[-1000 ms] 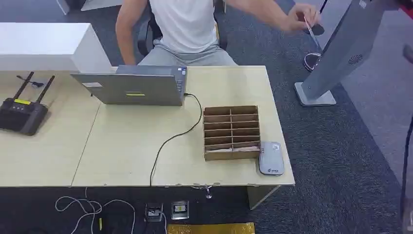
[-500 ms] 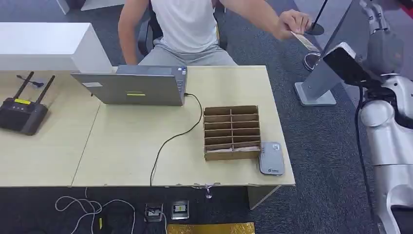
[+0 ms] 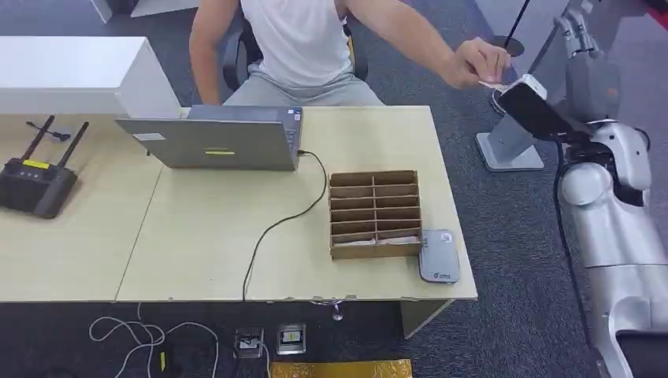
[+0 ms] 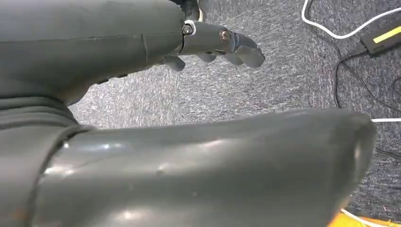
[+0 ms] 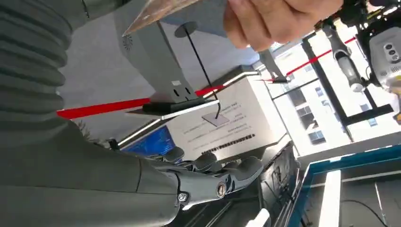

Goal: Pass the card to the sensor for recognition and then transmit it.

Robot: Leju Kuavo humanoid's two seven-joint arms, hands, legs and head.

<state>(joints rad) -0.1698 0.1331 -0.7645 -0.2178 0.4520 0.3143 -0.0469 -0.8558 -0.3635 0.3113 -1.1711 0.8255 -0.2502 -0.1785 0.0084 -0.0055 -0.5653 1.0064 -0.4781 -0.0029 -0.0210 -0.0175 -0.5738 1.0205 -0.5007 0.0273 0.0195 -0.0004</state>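
Note:
A seated person behind the desk stretches a hand (image 3: 475,60) out to the right and holds a thin card (image 3: 493,81). My right hand (image 3: 536,107) is raised just beside and below that card, off the desk's right end. In the right wrist view the card (image 5: 156,11) sits in the person's fingers (image 5: 279,19), apart from my right hand (image 5: 208,177), whose fingers are spread and hold nothing. The grey card sensor (image 3: 439,256) lies at the desk's front right corner. My left hand (image 4: 218,42) hangs over the carpet, holding nothing.
A brown compartment box (image 3: 374,213) stands next to the sensor. A laptop (image 3: 213,142) with a black cable sits mid-desk and a black router (image 3: 35,185) at the left. A grey slanted stand (image 3: 512,138) rises from the carpet behind my right arm. Cables (image 4: 350,28) lie on the floor.
My right arm has come into the head view from the right and its hand has moved left toward the person's hand. The person has lowered the card toward it.

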